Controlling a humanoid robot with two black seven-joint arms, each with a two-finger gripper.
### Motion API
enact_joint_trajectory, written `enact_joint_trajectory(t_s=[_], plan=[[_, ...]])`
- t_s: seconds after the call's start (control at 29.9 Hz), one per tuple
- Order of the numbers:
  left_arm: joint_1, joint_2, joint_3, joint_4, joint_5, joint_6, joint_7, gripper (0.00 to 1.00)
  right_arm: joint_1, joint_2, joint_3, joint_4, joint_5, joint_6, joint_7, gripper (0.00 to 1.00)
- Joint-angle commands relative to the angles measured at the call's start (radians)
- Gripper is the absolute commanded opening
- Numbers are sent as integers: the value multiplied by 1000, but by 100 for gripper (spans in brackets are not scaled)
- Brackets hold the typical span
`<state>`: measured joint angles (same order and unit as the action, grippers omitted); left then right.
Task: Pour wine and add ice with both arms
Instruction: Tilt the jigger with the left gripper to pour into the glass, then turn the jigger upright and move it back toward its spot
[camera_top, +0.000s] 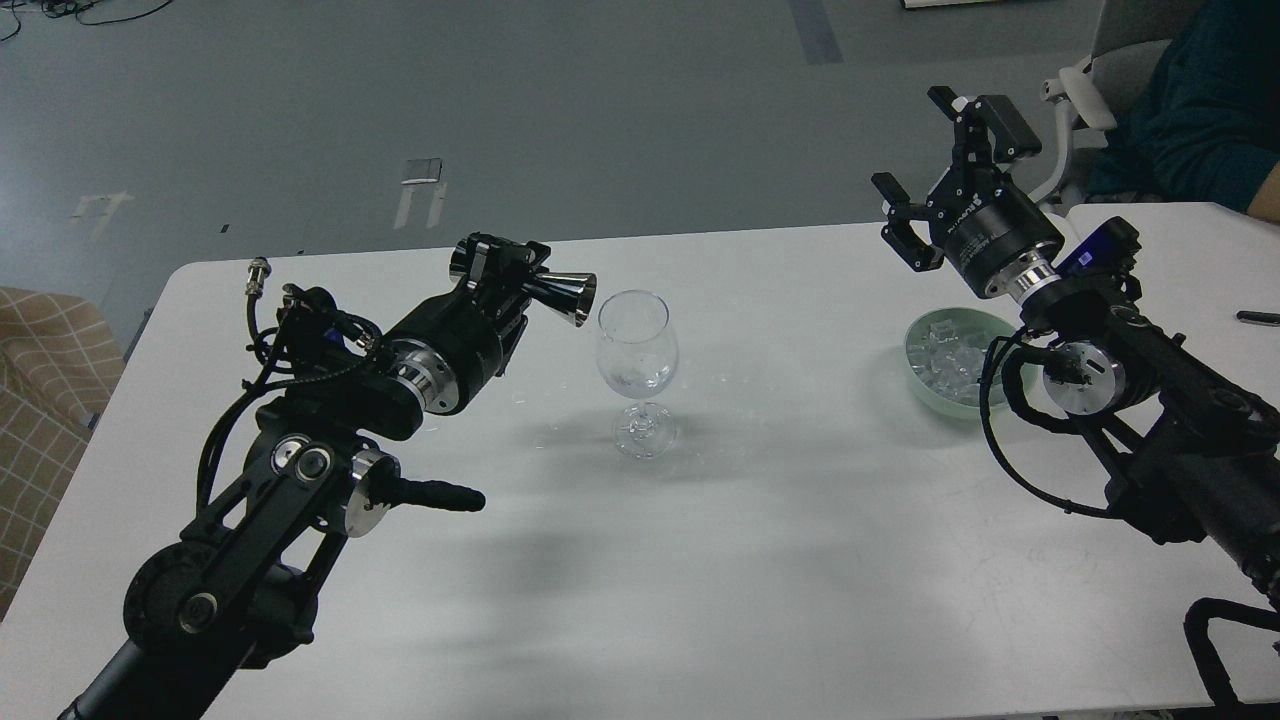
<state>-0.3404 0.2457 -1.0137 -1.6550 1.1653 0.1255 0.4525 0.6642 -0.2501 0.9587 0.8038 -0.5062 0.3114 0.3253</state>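
A clear wine glass (637, 368) stands upright mid-table with a little clear wine (636, 380) in its bowl. My left gripper (520, 272) is shut on a shiny metal jigger (566, 293), held on its side with its mouth just left of the glass rim. A pale green bowl (920, 375) at the right holds a heap of ice (945, 355). My right gripper (945, 165) is open and empty, raised above and behind the bowl.
The white table (760, 560) carries small clear bits around the glass foot. A black pen (1257, 317) lies at the far right edge. A seated person (1200, 110) and a chair are behind the table's right corner.
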Motion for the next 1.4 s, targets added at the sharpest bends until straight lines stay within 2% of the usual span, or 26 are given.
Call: enact_joint_trajectory(t_s=[0.0,0.3,0.4,0.7,0.9,0.97,1.04,1.07,1.14,1.37], plan=[[0,3,7,-2,31,0,2,0,-2,0,0,0,0,0,0,100],[-12,-5,-20,-2,-35,-1,14,0,-9,0,-2,0,0,0,0,100],[-14,-3,-72,-6,-215,-1,36,0,-9,0,-2,0,-2,0,0,100],[11,-8,-273,-12,-666,-6,36,0,-8,0,-2,0,-2,2,0,100],[115,-20,-445,53,-938,-7,36,0,-11,0,-2,2,0,2,-2,100],[152,-35,-506,84,-993,-20,36,1,-11,0,-2,3,0,0,-2,100],[198,-80,-569,135,-1007,-73,36,2,-14,0,-2,3,0,0,-2,100],[198,-80,-569,135,-1007,-73,36,2,-14,0,-2,3,0,0,-2,100],[208,-135,-592,207,-1006,-128,36,3,-14,0,-11,3,0,0,-2,100],[210,-175,-655,388,-1013,-237,36,10,-14,-3,-20,3,0,0,-3,100]])
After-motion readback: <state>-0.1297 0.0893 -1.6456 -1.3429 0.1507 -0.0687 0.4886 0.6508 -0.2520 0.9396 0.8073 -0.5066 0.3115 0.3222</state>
